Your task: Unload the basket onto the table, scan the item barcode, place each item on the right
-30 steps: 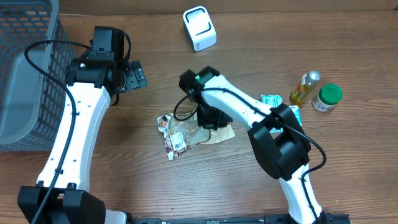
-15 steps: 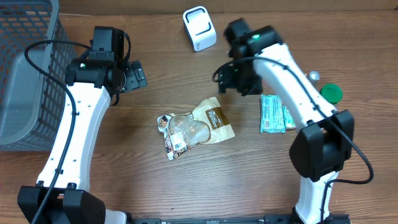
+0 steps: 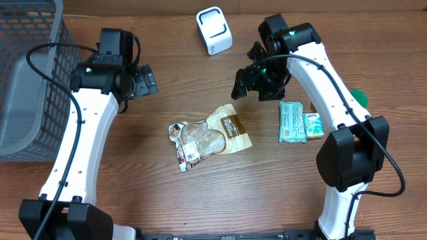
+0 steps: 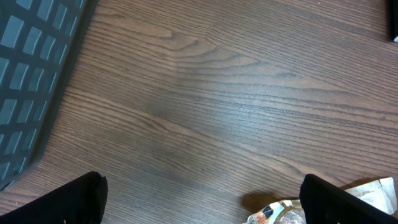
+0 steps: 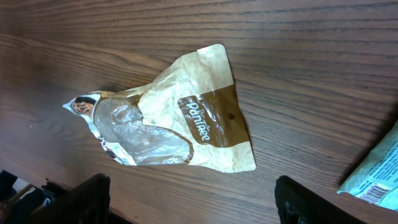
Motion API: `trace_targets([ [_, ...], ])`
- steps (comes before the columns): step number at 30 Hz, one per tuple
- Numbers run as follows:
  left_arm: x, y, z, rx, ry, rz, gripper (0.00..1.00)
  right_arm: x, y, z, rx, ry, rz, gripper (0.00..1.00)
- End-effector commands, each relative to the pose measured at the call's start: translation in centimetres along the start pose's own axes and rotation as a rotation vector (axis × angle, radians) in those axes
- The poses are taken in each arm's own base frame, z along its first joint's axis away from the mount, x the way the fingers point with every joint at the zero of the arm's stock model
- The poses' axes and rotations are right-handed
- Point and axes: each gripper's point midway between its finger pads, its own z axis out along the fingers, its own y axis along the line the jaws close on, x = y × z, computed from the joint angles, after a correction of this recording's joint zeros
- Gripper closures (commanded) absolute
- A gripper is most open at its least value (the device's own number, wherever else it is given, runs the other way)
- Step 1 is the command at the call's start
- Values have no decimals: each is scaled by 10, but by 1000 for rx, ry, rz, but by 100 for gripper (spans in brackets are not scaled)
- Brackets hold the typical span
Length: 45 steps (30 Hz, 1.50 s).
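Right gripper (image 3: 255,89): jaws wide apart, nothing between them, raised over the table.
Left gripper (image 3: 145,81): fully open, also empty.
Snack bag (image 3: 212,137): lies flat on the table (image 3: 133,180), between the two grippers, near the right one on its left and closer to the robot.
Scanner (image 3: 214,30): white, beyond the right gripper, to its left.
Progress: I judge it early; the bag is in no grip and well apart from the scanner.
Left to do: grasp the bag, show its barcode to the scanner.
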Motion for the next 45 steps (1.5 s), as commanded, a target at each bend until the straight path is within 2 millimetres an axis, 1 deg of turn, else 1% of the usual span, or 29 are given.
trace_targets([
  [1,-3,-1,-3,2,-9,27,0,1,5,1,-18,3,-18,18],
  [14,-3,-1,-3,2,-9,27,0,0,5,1,-19,-1,-19,16],
  [18,-3,-1,-3,2,-9,27,0,-3,6,1,-24,-14,-25,17],
  [24,-3,-1,-3,2,-9,27,0,-4,18,4,-46,-21,-52,15],
  [25,-3,-1,-3,2,-9,27,0,-3,21,5,-46,-19,-56,13],
  [28,-3,-1,-3,2,-9,27,0,1,29,9,-45,-11,-79,10],
  [34,-2,-1,-3,2,-9,27,1,6,44,14,-48,-5,-118,8],
  [45,-2,-1,-3,2,-9,27,0,9,45,15,-46,3,-119,7],
])
